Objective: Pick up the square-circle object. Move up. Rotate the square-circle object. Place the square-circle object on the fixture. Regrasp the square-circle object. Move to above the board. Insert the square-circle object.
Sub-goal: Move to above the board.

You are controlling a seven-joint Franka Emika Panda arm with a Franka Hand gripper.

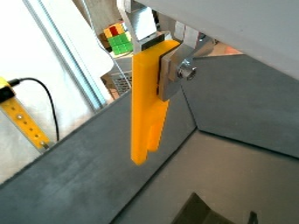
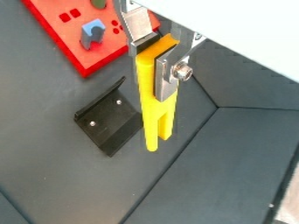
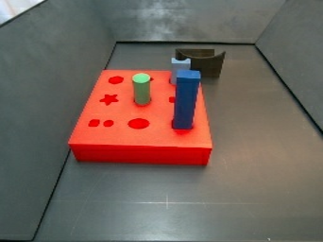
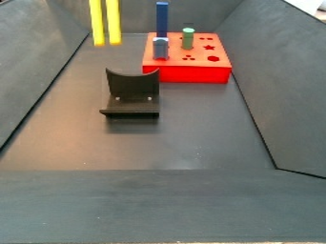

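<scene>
Gripper [image 2: 158, 54] raised; grips square-circle object [image 2: 156, 101] hanging vertically.

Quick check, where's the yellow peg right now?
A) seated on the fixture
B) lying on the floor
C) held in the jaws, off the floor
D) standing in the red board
C: the gripper clamps the square-circle object at its upper end, hanging clear above the floor, apart from the fixture and the board.
</scene>
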